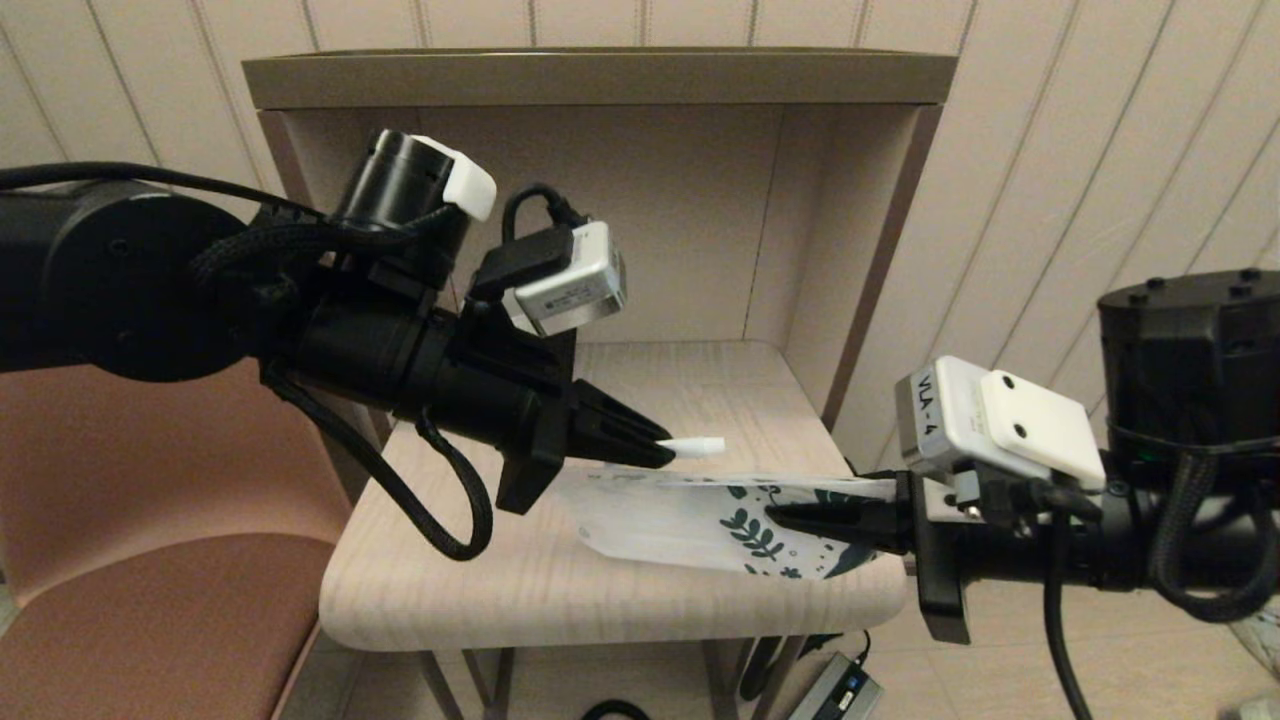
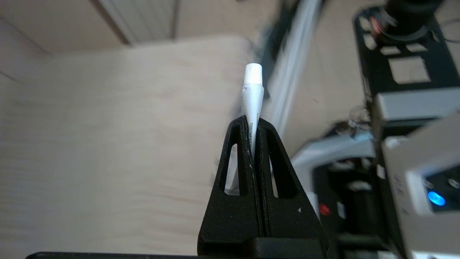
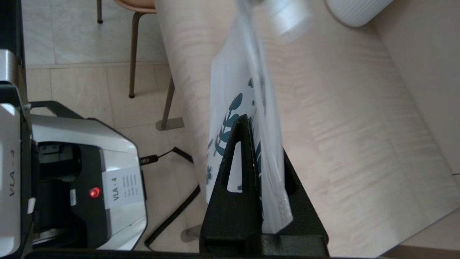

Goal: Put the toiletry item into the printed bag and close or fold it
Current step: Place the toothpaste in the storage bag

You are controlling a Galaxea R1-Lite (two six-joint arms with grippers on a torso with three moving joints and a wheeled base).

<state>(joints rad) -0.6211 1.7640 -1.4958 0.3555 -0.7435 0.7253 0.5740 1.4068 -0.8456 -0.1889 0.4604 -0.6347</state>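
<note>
A pale wood-grain worktop (image 1: 600, 590) with rounded front corners sits inside a boxy alcove: a beige back panel (image 1: 610, 220), side panels, and a darker taupe top shelf (image 1: 600, 78) overhead. Behind and to either side runs a cream wall (image 1: 1080, 180) of slanting panelled strips. To the left of the worktop stands a chair with a terracotta padded seat (image 1: 140, 610). Below, the floor (image 3: 90, 54) is laid in light beige tiles, crossed by a black cable (image 3: 172, 216), with thin metal legs (image 3: 133, 54) standing on it. The lighting is warm and soft.
</note>
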